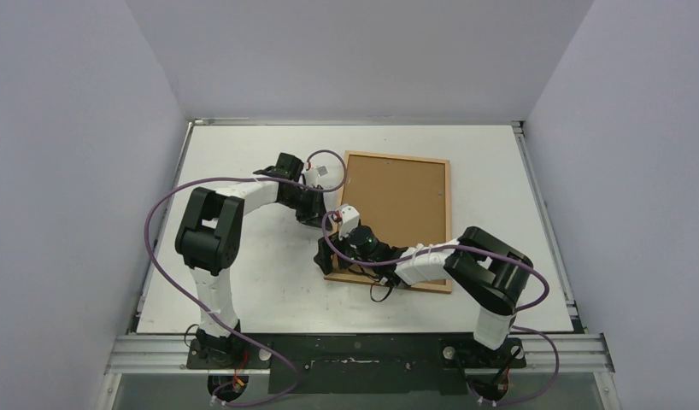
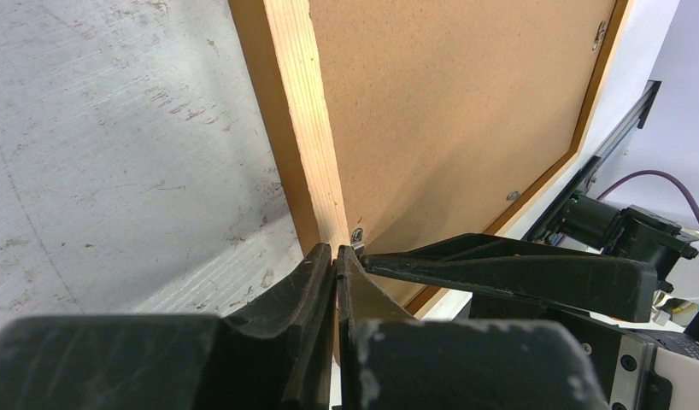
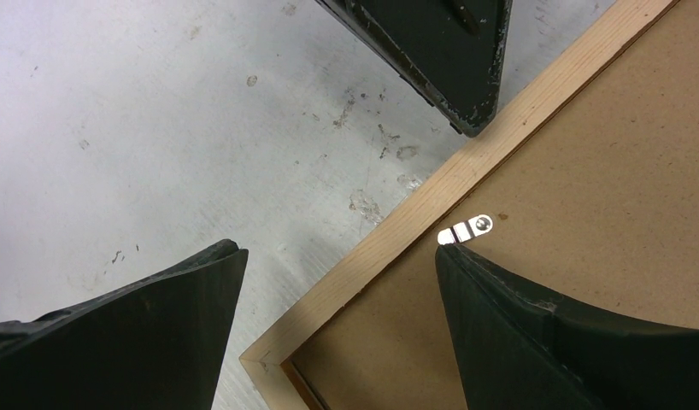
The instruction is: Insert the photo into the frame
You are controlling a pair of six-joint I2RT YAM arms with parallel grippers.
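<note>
The photo shows in none of the views, so it cannot be told whether it already lies under the backing sheet or has yet to go in. The frame lies face down on the table, right of the middle, with the brown backing sheet seated inside its wooden edge. A small metal tab sits at the seam between sheet and wood on the frame's left side, so the work looks to be at the fastening or unfastening of the back, though which of the two is unclear. The left gripper has its fingers pressed together with nothing between them, tips at that seam beside a tab. The right gripper stands wide apart astride the same side near the near corner, one finger just beside the tab, gripping nothing. If the print is inside, only the tabs remain
</note>
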